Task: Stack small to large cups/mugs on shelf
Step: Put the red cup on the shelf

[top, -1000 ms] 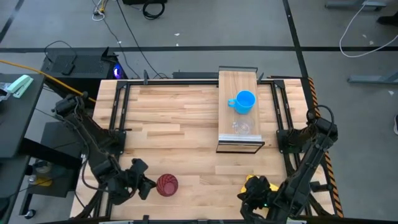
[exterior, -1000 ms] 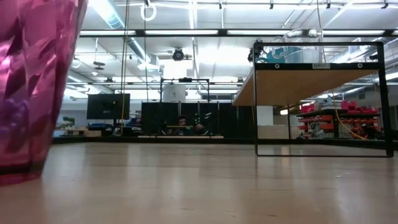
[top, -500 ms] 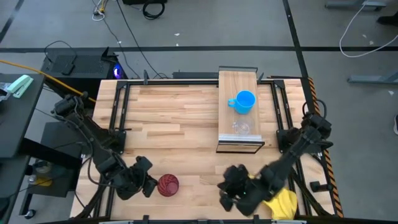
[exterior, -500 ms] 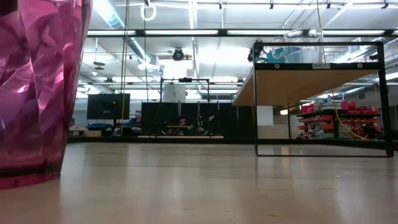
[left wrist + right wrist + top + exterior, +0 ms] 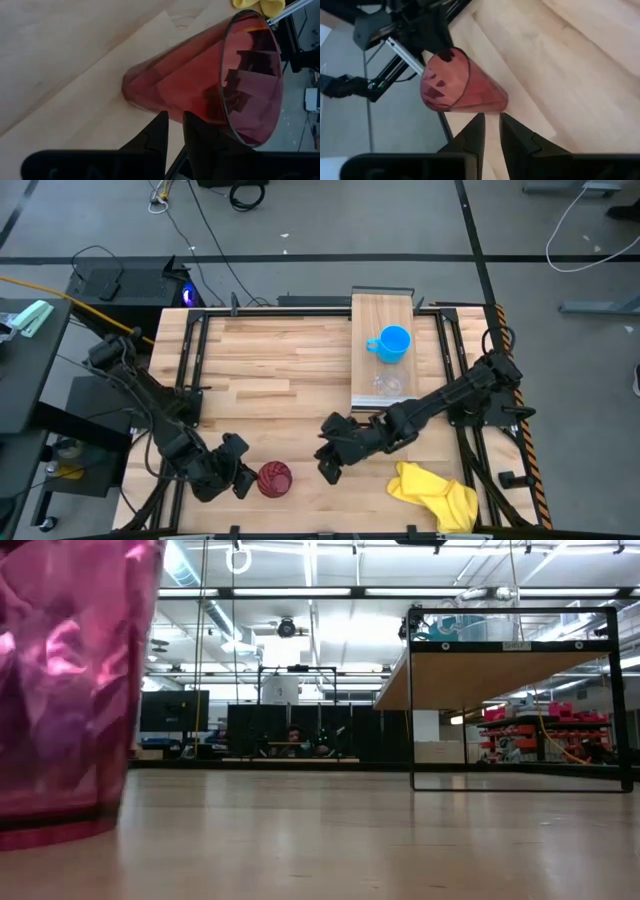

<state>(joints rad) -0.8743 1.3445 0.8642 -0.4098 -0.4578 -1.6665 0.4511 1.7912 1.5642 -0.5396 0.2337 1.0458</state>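
On the slatted tabletop [image 5: 280,370], a yellow cloth [image 5: 435,492].

Tabletop [image 5: 270,370]: tumbler [image 5: 273,478], cloth [image 5: 435,493], shelf [image 5: 382,316]

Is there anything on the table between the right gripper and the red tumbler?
Nothing visible. Bare wood lies between the right gripper and the red tumbler. The left gripper sits at the tumbler's left side, and the yellow cloth lies behind the right arm.

You see a crumpled yellow cloth [image 5: 436,494] lying on the slatted wooden table [image 5: 270,375], near its front right corner.
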